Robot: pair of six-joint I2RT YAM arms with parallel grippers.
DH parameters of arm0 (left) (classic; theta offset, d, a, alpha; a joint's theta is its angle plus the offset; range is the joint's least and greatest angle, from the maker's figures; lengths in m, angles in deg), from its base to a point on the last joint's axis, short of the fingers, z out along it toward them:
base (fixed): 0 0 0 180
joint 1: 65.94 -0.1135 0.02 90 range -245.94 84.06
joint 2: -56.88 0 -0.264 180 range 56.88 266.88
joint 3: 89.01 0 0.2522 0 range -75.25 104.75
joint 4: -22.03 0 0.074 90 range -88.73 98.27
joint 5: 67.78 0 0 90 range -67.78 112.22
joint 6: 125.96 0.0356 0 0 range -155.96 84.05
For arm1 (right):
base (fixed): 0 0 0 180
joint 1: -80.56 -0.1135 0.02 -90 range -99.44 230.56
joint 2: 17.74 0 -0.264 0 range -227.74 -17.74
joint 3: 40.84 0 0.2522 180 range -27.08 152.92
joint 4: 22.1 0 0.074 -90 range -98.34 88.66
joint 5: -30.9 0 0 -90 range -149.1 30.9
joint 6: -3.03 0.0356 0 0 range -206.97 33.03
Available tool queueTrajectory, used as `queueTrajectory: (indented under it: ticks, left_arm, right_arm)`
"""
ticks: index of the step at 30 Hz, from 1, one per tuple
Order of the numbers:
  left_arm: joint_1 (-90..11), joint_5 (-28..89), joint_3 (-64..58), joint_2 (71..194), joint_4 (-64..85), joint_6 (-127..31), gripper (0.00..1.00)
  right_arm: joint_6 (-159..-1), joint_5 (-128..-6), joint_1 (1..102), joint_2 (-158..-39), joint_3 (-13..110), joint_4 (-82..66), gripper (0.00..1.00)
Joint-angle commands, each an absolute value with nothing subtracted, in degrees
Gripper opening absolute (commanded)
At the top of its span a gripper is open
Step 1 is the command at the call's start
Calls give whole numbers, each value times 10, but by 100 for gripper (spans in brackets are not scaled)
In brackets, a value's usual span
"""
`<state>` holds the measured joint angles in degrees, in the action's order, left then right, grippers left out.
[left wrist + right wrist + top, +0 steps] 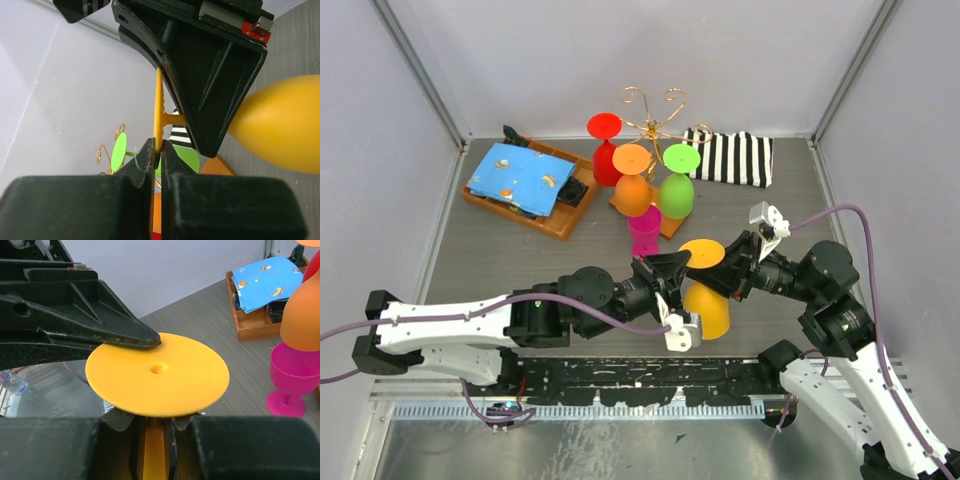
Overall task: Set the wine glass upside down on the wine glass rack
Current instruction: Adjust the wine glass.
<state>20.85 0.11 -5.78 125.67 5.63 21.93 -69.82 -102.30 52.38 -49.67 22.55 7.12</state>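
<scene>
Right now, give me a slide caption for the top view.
The left claw and right claw hold the yellow wine glass foot-up near the wine glass rack.

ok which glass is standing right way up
The magenta glass, bowl up on the table; red, orange and green hang inverted on the rack, yellow is held base up.

Wooden tray (535, 224) (blue cloth (516, 178) inside), striped cloth (730, 157), upright magenta glass (644, 232)

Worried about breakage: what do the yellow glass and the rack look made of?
The yellow glass looks like plastic: opaque, matte, evenly coloured, with a moulding dimple in its foot. The rack seems thin metal wire, shiny gold, bent into scrolls.
</scene>
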Motion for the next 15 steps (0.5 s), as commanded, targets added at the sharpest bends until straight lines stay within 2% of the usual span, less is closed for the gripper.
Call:
queueTrajectory:
  ticks: [1,6,7,12,15]
  left_arm:
    - [209,-32,-36,1260,109,226,1]
    - [210,-51,-39,1258,115,225,0]
    - [210,-53,-40,1257,114,224,0]
    - [209,-63,-46,1251,113,223,0]
    - [209,-64,-48,1248,106,222,0]
  right_arm:
    - [-687,-1026,522,-500,239,42,5]
    - [-676,-957,521,-491,237,60,36]
    - [-670,-933,522,-489,236,64,39]
    - [-651,-899,522,-487,235,80,44]
    - [-630,-872,522,-486,236,87,55]
